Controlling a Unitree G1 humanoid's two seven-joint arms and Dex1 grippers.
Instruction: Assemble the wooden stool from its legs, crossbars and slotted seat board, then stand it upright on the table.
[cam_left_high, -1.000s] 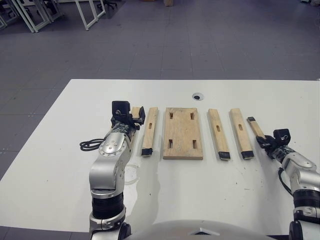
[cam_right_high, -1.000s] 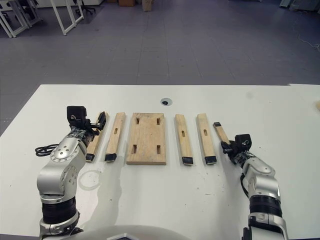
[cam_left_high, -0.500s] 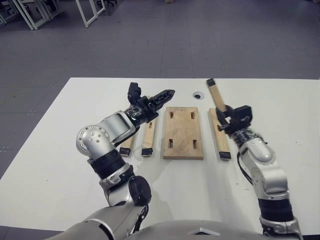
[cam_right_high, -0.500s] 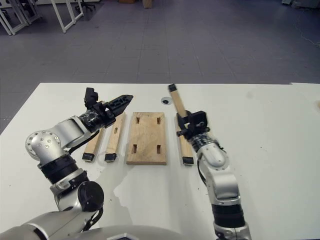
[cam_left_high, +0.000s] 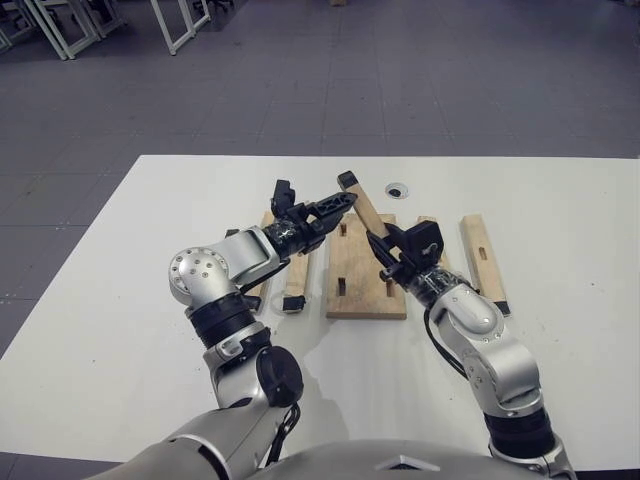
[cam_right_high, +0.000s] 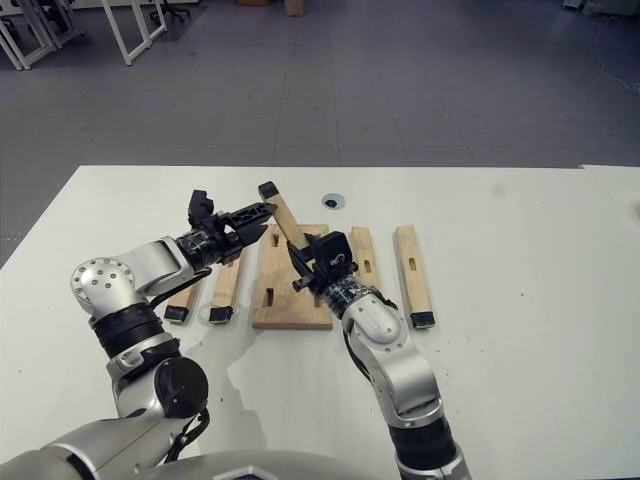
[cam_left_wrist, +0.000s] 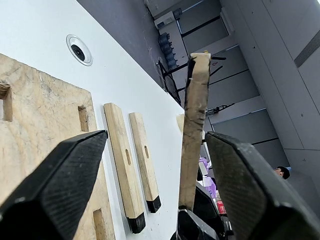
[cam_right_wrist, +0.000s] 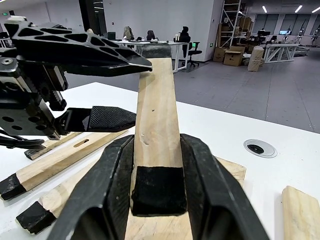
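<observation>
Above the seat board mid-bench: right gripper, fingers clamped on tilted crossbar; left gripper, fingers spread astride its upper end. Right arm has swung leftward.

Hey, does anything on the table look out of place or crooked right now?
Only one piece: the short wooden bar with black ends is off the table, tilted over the slotted wooden seat board, clamped in the right gripper. Nothing looks damaged.

At frame centre the tilted crossbar, clamped in the right gripper, crowded the spread fingers of the left gripper above the seat board; bare surface lay open at lower left.
</observation>
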